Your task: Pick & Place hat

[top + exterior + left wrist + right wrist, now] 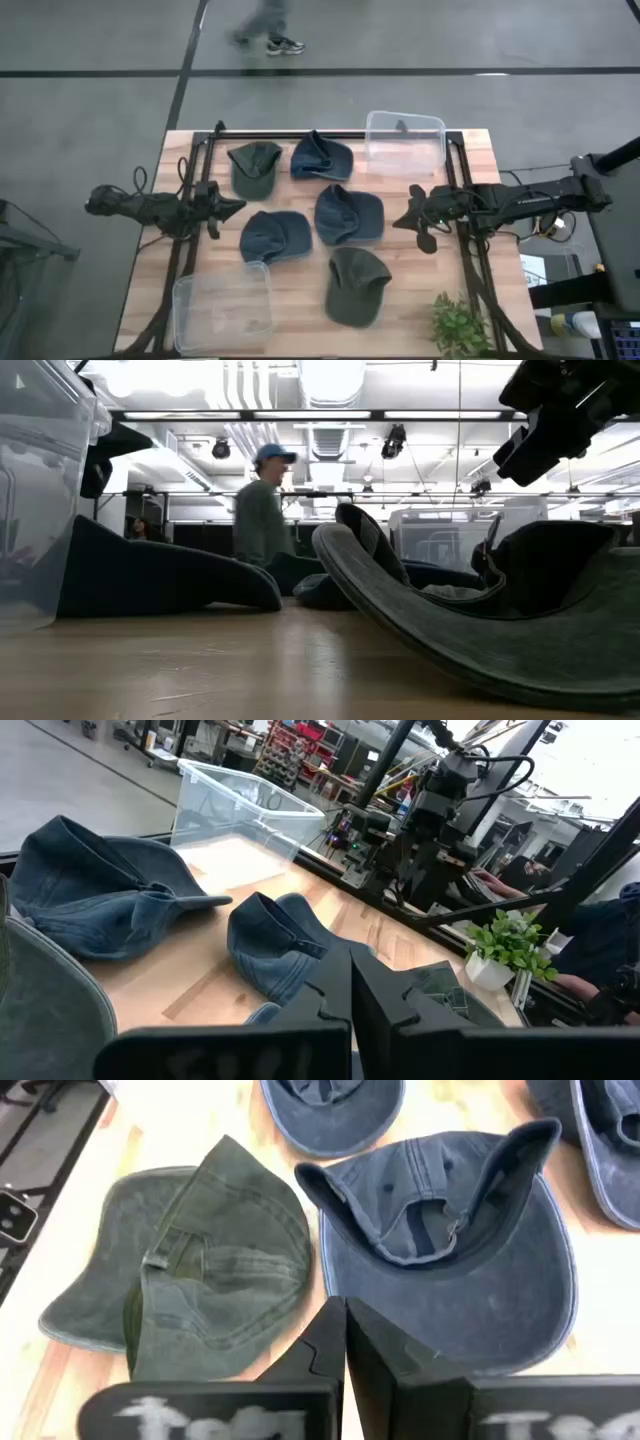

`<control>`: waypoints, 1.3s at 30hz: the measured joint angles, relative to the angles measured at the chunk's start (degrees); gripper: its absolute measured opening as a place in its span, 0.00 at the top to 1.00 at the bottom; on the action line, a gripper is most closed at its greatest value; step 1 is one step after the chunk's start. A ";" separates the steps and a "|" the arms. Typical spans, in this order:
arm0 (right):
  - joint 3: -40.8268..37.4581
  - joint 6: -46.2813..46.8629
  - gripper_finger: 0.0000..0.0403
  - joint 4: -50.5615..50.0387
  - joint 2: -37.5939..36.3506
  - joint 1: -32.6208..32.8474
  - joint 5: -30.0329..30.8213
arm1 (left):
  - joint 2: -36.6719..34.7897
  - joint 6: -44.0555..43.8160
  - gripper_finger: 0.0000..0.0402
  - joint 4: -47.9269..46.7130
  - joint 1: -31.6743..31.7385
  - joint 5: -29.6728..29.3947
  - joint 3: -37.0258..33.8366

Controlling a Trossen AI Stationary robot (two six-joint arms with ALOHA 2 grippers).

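Note:
Five hats lie on the wooden table: a green one and a blue one at the far side, two blue ones in the middle, and a green one near the front. My left gripper hangs shut left of the middle hats, touching nothing. My right gripper hangs shut right of the central blue hat, above the table and clear of it.
One clear plastic bin stands at the far right and another at the near left. A small potted plant sits at the near right corner. A person walks past beyond the far edge.

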 joint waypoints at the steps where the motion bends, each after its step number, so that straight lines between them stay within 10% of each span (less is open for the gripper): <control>1: 0.00 -0.02 0.98 0.52 0.00 0.00 0.00 | 0.00 0.00 1.00 0.00 0.00 0.00 0.00; 21: 0.00 -0.07 0.98 3.16 0.00 0.00 0.07 | 0.00 0.73 1.00 0.00 0.00 0.00 0.00; 29: 1.99 5.36 0.97 5.74 0.53 -0.92 10.45 | 0.00 0.75 1.00 0.01 0.00 0.00 0.00; 39: 18.90 4.03 0.73 -10.51 10.95 -2.14 10.43 | 0.00 0.76 1.00 0.01 0.02 0.00 0.00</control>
